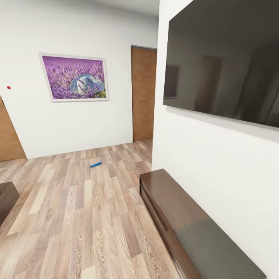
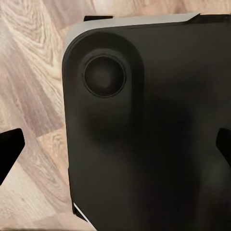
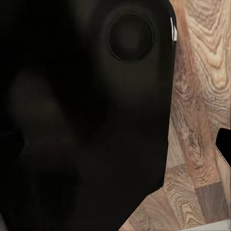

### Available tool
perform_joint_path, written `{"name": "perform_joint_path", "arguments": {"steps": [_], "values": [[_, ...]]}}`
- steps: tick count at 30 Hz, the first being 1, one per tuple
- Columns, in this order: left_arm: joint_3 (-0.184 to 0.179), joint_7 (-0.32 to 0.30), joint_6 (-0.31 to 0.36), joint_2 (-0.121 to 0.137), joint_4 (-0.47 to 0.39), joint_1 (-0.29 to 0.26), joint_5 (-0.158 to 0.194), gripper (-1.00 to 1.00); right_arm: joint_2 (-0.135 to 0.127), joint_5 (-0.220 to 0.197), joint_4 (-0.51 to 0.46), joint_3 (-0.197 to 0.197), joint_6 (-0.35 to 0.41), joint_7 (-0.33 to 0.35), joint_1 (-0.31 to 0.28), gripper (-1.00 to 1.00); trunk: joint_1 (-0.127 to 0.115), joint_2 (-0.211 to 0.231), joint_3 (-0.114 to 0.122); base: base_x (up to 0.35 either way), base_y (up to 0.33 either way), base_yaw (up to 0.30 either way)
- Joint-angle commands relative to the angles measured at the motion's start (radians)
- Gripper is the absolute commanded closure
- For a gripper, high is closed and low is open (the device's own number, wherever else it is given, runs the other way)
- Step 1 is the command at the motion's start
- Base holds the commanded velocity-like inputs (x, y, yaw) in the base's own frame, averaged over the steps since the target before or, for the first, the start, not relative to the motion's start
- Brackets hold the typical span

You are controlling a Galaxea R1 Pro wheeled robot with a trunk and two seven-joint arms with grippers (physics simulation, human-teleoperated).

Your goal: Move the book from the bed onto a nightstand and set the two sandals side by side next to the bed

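Observation:
One bright blue sandal [image 1: 95, 164] lies alone on the wood-plank floor, far ahead near the white back wall. The book, the bed and the nightstand are out of view. In the left wrist view my left gripper [image 2: 115, 149] is open, its dark fingertips [image 2: 10, 151] spread wide over the robot's black base, holding nothing. In the right wrist view my right gripper [image 3: 115, 144] hangs over the same black body. One fingertip [image 3: 224, 144] sits far out to the side and nothing is held.
A long low dark TV bench [image 1: 182, 224] runs along the right wall under a big wall-mounted TV [image 1: 224, 62]. A wooden door [image 1: 143, 95] stands ahead, with a lavender picture [image 1: 74, 77] on the back wall. A dark brown furniture corner [image 1: 6, 197] juts in at the left.

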State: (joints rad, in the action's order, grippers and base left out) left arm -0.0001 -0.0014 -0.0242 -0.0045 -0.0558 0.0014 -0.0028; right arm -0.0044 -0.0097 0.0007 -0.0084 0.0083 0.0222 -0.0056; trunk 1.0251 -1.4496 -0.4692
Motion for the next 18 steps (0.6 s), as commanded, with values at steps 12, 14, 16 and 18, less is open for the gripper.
{"name": "perform_joint_path", "arguments": {"steps": [12,14,16,18], "values": [[0.001,0.000,-0.003,0.001,-0.001,0.000,0.000,-1.00,0.000,-0.001,0.001,-0.001,0.001,0.002,-0.001,-1.00,0.000,0.000,-0.001,0.000,0.000,0.286],[0.002,0.000,-0.003,0.001,-0.002,0.000,0.000,-1.00,0.000,-0.001,0.000,-0.001,0.001,0.002,-0.001,-1.00,0.000,0.000,-0.001,0.000,0.000,0.286],[0.002,0.000,-0.003,0.001,-0.007,0.000,0.000,-1.00,0.000,-0.001,0.000,-0.001,0.001,0.002,-0.001,-1.00,0.000,0.000,-0.001,0.000,0.000,0.286],[0.002,0.000,-0.003,0.001,-0.016,0.000,0.000,-1.00,-0.001,-0.001,0.000,-0.001,0.001,0.002,-0.001,-1.00,0.000,0.000,-0.001,0.000,0.000,0.286]]}}
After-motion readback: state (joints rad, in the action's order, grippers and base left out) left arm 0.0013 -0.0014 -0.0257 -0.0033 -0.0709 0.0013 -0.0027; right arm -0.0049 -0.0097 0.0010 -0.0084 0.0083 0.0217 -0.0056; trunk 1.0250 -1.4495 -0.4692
